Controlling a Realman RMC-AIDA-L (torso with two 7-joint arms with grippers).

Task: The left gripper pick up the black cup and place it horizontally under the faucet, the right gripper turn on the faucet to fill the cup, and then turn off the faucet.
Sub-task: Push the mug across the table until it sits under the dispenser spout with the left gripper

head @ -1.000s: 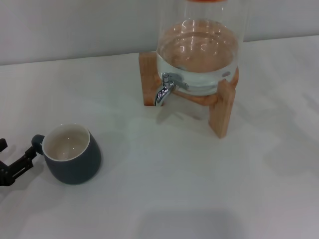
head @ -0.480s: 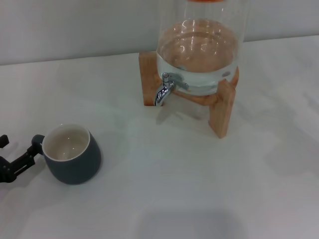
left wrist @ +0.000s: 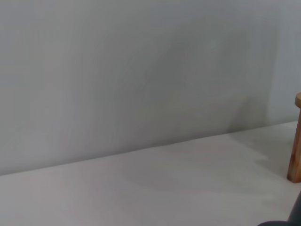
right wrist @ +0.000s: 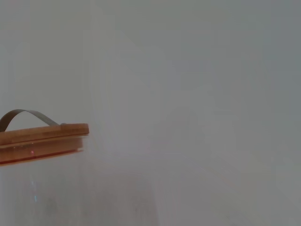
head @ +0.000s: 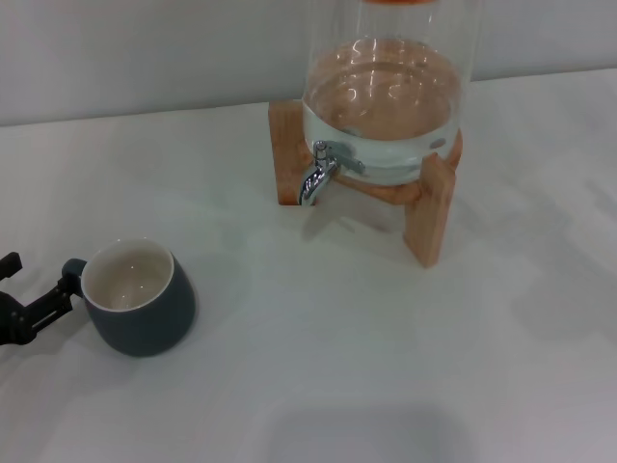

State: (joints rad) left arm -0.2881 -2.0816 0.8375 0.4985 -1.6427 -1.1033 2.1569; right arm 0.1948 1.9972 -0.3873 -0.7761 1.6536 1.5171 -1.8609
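The black cup (head: pixel 145 309) stands upright on the white table at the front left, cream inside showing, its loop handle (head: pixel 72 270) pointing left. My left gripper (head: pixel 39 277) comes in from the left edge with its fingers apart. One fingertip (head: pixel 60 289) is at the handle and the other (head: pixel 10 262) is farther left. The chrome faucet (head: pixel 316 174) sticks out of the glass dispenser (head: pixel 386 96) on its wooden stand (head: pixel 429 207), well to the right of and behind the cup. The right gripper is out of view.
The dispenser holds water. The right wrist view shows its wooden lid (right wrist: pixel 42 141) with a metal handle in front of a grey wall. The left wrist view shows the table, the wall and an edge of the stand (left wrist: pixel 296 141).
My left gripper has shifted slightly towards the back of the table, its fingertip staying at the cup's handle. The cup and dispenser have not moved.
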